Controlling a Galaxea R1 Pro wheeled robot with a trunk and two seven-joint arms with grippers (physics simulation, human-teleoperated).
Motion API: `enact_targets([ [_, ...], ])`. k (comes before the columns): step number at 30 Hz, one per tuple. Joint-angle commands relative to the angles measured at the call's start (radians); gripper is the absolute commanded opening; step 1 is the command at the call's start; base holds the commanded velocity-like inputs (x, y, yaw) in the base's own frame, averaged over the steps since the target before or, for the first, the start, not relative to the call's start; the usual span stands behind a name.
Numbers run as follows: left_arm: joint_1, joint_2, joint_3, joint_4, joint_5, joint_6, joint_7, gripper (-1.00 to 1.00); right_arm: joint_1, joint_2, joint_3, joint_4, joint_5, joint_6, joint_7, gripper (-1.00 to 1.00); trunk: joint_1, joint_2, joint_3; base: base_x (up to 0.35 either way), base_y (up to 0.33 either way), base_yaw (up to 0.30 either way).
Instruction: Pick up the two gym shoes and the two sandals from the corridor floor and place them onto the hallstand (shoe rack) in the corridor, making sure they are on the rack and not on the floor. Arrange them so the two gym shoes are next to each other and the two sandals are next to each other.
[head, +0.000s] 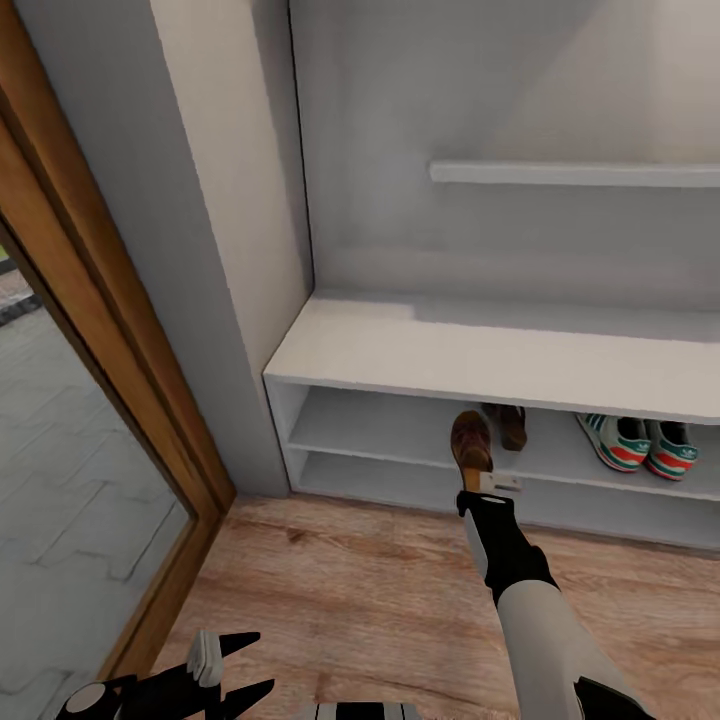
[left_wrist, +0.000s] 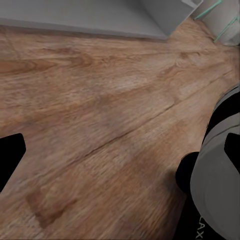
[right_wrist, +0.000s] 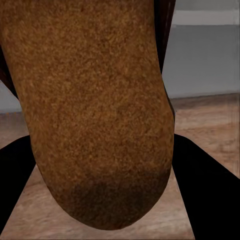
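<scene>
Held sandal (head: 470, 440): brown, clamped in the right gripper (head: 478, 478) at the hallstand's (head: 480, 355) upper slot.
Second sandal (head: 512, 424): inside that slot, just beside.
Gym shoes (head: 640, 443): side by side, same shelf.
Left gripper (head: 235, 665): spread apart above the floor (head: 350, 590).
Writing: 'LAX' on the robot.

This is the entrance corridor of a home. A pale grey hallstand (head: 480, 355) stands against the wall, with a low bench top, open shelf slots beneath and a floating shelf (head: 575, 173) above. Footwear sits in the upper slot: gym shoes (head: 640, 443) toward its right end and a brown sandal (head: 508, 423) near the middle. The corridor floor (head: 350, 590) is wood-plank laminate, and a wooden door frame (head: 120, 330) opens onto grey paving (head: 60, 540) outside.
</scene>
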Motion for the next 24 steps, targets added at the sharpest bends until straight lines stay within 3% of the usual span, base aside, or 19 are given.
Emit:
enact_targets([
  [1,0.000,-0.001,0.004,-0.001,-0.008,-0.010,-0.003,1.00,-0.001,0.001,-0.004,-0.001,0.008,0.005,0.001,-1.00,0.000,0.000,0.000,0.000,0.000,-0.274],
  [7,0.000,-0.001,0.004,-0.001,-0.008,-0.010,-0.003,1.00,-0.001,0.001,-0.003,0.001,0.007,0.006,0.001,-1.00,0.000,0.000,0.003,0.177,-0.087,-0.164],
  [18,0.000,-0.001,0.004,0.000,-0.009,-0.010,-0.003,1.00,-0.001,0.001,-0.003,0.001,0.007,0.007,0.001,-1.00,0.000,0.000,0.003,0.022,-0.006,-0.006],
  [24,0.000,-0.001,0.004,0.000,-0.008,-0.010,0.002,1.00,-0.001,0.001,-0.002,0.001,0.007,0.007,0.001,-1.00,0.000,0.000,0.003,0.155,0.073,0.000],
])
